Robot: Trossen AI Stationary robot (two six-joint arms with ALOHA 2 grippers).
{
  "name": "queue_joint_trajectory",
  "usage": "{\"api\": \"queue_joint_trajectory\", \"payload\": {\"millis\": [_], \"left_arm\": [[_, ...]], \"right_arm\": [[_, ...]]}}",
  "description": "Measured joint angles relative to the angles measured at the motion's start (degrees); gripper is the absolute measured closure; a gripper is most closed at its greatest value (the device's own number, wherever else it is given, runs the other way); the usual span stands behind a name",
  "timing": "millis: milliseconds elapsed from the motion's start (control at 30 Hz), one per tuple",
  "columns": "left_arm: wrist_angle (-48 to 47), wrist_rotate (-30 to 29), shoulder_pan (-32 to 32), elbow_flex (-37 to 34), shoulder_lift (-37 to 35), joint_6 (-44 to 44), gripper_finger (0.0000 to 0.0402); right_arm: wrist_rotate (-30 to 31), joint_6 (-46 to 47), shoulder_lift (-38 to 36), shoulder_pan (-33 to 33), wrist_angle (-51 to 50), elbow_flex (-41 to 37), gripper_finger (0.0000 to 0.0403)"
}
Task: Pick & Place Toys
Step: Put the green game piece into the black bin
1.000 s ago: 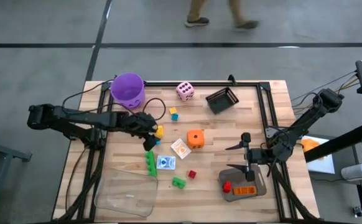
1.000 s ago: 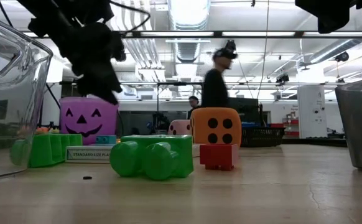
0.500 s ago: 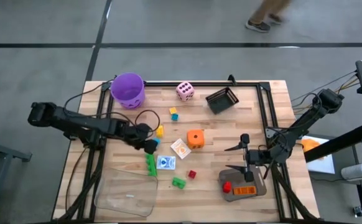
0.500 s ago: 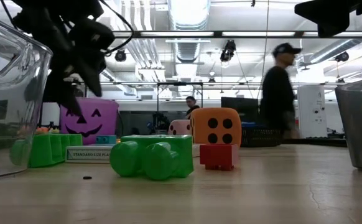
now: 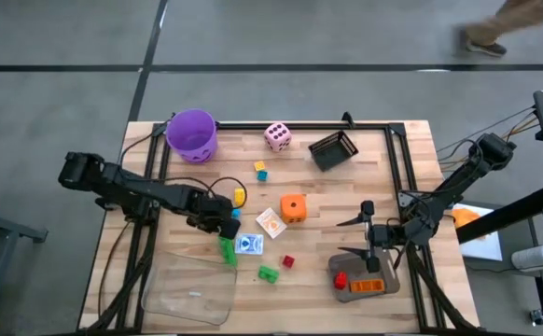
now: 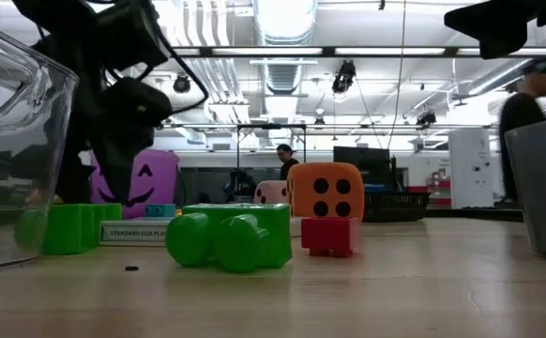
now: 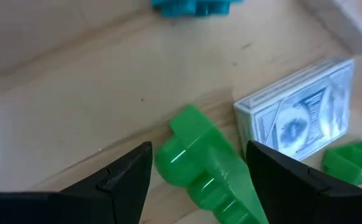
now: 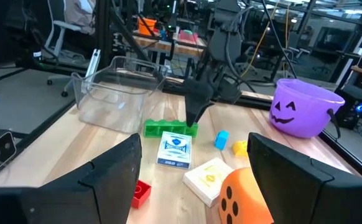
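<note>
Task status: early stage. Two toys, a red brick (image 5: 341, 279) and an orange brick (image 5: 368, 285), already lie in the grey tray (image 5: 384, 269) near the counter's front right corner. The clear bin (image 5: 189, 297) at the front left corner appears empty.

Remaining toys are loose on the counter (image 5: 411, 159):
- pink die (image 5: 277, 136), at the far edge beside the purple bucket (image 5: 193, 134);
- orange die (image 5: 293, 207), at the centre;
- two card packs (image 5: 249, 245) (image 5: 271, 222), just beside it;
- long green brick (image 5: 226, 248), small green brick (image 5: 269, 273), small red brick (image 5: 288, 261), and blue (image 5: 261, 174) and yellow (image 5: 240, 196) bricks.

Left gripper (image 7: 196, 165): positioned low over the end of the long green brick (image 7: 199, 168), jaws open, one finger on each side, nothing gripped. The next step is probably to close on this brick.

Right gripper (image 5: 369, 245): hovering above the grey tray, jaws open and empty.

Change from the earlier frames: the left arm has swung from near the yellow brick toward the counter's front and descended onto the green brick. The right arm has not moved. The person walking behind the counter has moved on.
</note>
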Motion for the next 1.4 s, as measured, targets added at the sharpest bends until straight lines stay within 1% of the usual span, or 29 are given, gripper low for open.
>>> {"api": "queue_joint_trajectory", "payload": {"millis": [300,400,500,700,767,833,867,1167,1300,1400], "left_arm": [[0.71,0.0,0.21,0.0,2.35,1.52,0.0139],[0.68,-0.15,0.22,0.0,3.11,1.93,0.0156],[0.4,-0.17,0.24,0.0,3.53,2.62,0.0196],[1.39,-1.55,0.5,0.04,3.45,5.02,0.0313],[1.82,-1.48,0.79,0.11,3.46,6.44,0.0344],[2.21,-2.26,1.29,0.11,3.47,8.41,0.0383],[2.1,-2.53,1.59,0.05,3.53,9.2,0.0394],[2.15,-3.24,4.92,0.07,3.37,16.75,0.0401],[2.16,-3.82,6.32,0.07,1.36,23.72,0.0401],[1.96,-4.32,6.88,0.5,-2.05,31.5,0.0401]], "right_arm": [[0.71,-0.59,-0.04,0.0,-0.02,0.0,0.0114],[1.62,-0.62,-0.04,0.0,-0.01,0.02,0.0114],[1.73,-0.87,-0.06,0.0,0.0,0.02,0.0114],[1.99,-1.24,-0.04,-0.02,-0.01,0.02,0.0114],[2.19,-1.64,-0.05,-0.02,-0.02,0.04,0.0114],[2.25,-1.73,-0.06,-0.02,-0.02,0.04,0.0114],[2.4,-1.85,-0.06,-0.02,0.0,0.04,0.0114],[2.95,-1.97,-0.02,-0.04,-0.02,0.04,0.0114],[2.99,-2.33,-0.02,-0.04,0.0,0.04,0.0114],[3.02,-2.87,-0.02,-0.04,0.0,0.04,0.0114]]}}
